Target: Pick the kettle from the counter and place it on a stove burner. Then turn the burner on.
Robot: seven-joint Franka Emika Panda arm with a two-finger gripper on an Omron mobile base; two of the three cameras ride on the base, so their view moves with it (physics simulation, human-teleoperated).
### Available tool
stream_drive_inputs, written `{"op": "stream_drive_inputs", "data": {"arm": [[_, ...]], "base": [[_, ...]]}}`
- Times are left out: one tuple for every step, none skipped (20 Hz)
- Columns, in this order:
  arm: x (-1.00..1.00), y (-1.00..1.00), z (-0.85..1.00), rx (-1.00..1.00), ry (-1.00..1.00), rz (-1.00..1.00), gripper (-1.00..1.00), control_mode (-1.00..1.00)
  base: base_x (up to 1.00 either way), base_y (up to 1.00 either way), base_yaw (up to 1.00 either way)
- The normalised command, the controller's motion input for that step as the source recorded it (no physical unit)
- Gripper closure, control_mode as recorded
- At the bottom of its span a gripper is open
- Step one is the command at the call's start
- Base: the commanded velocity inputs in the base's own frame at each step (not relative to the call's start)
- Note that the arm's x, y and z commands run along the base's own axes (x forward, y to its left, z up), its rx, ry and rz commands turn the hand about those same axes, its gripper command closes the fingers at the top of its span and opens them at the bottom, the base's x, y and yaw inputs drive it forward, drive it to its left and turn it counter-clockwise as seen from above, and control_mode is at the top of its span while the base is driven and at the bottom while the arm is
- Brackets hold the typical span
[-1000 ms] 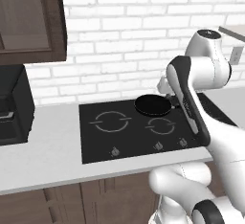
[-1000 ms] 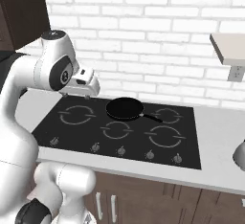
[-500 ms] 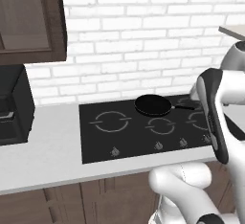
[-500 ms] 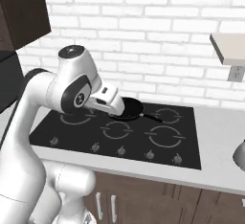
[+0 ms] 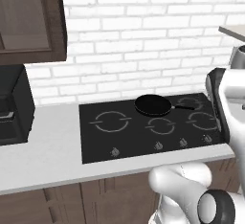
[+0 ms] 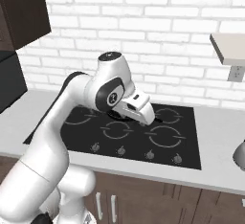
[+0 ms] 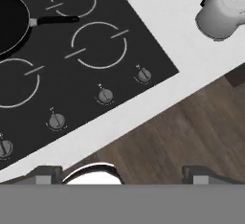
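Hand view: kettle (image 7: 221, 13) on counter (image 7: 158, 7); no legible writing.

Even, bright, rendered light with no hard shadows. The glossy black glass cooktop (image 5: 143, 129) shows little glare; the shiny silver-grey dome kettle (image 7: 221, 13) carries soft highlights. Hand view wood floor looks slightly blurred.

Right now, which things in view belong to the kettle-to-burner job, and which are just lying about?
Part of the job:
- kettle, standing on the counter beside the cooktop
- stove burner, the widest ring, bare
- tool, open, holding nothing

Just lying about:
- frying pan on a rear ring
- dark appliance at the counter's left end
- wall cabinet
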Motion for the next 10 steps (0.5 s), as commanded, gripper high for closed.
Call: {"op": "stream_drive_inputs", "data": {"arm": [[0.89,-0.56,-0.59,-0.07,0.32,-0.13,-1.00,-1.00],[0.96,-0.47,-0.54,-0.10,0.26,-0.11,-1.00,-1.00],[1.00,-0.33,-0.54,-0.13,0.22,-0.10,-1.00,-1.00],[1.00,-0.23,-0.55,-0.14,0.17,-0.10,-1.00,-1.00],[1.00,-0.21,-0.51,-0.10,0.10,-0.07,-1.00,-1.00],[1.00,-0.16,-0.43,-0.09,0.05,-0.06,-1.00,-1.00],[0.86,-0.01,-0.31,-0.01,0.00,0.00,-1.00,-1.00],[0.69,0.00,-0.25,0.00,-0.02,0.00,-1.00,-1.00],[0.63,-0.01,-0.25,0.00,-0.04,0.00,-1.00,-1.00],[0.51,-0.09,-0.30,0.00,-0.06,0.00,-1.00,-1.00]], "base": [[0.00,0.00,0.00],[0.00,0.00,0.00],[0.00,0.00,0.00],[0.00,0.00,0.00],[0.00,0.00,0.00],[0.00,0.00,0.00],[0.00,0.00,0.00],[0.00,0.00,0.00],[0.00,0.00,0.00],[0.00,0.00,0.00]]}}
